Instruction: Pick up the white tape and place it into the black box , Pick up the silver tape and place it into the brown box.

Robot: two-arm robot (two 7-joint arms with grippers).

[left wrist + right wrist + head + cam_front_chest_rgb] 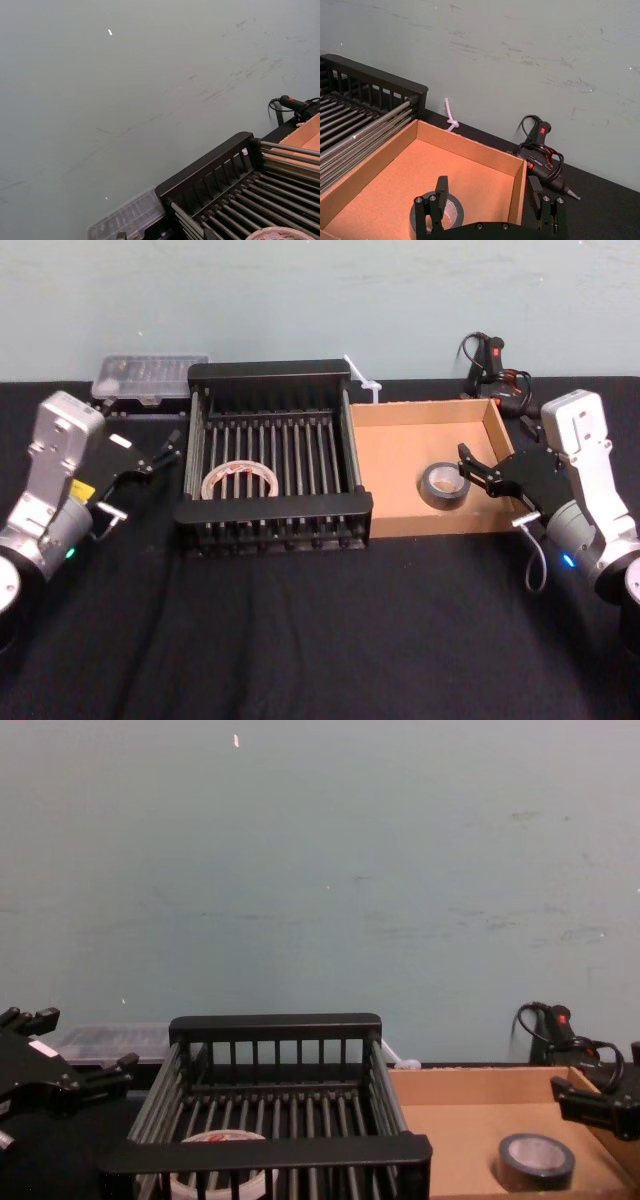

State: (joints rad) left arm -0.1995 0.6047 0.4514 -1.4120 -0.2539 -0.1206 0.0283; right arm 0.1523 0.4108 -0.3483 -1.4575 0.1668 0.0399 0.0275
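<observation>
Resting flat on the slats of the black box [275, 508], the white tape [240, 481] lies beyond the left gripper's [160, 453] spread, empty fingers. Silver tape [443, 486] sits in the brown box [400, 452], just ahead of the right gripper's [470, 470] parted fingers, apart from them. Both placements look complete; only pulling the arms back seems left.

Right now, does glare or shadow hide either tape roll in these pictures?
No. Head view: even light, the white tape in the black crate and the silver tape in the brown tray both read plainly. Right wrist view: mild sheen on the silver tape's face, with the open right gripper partly in front of it.
</observation>
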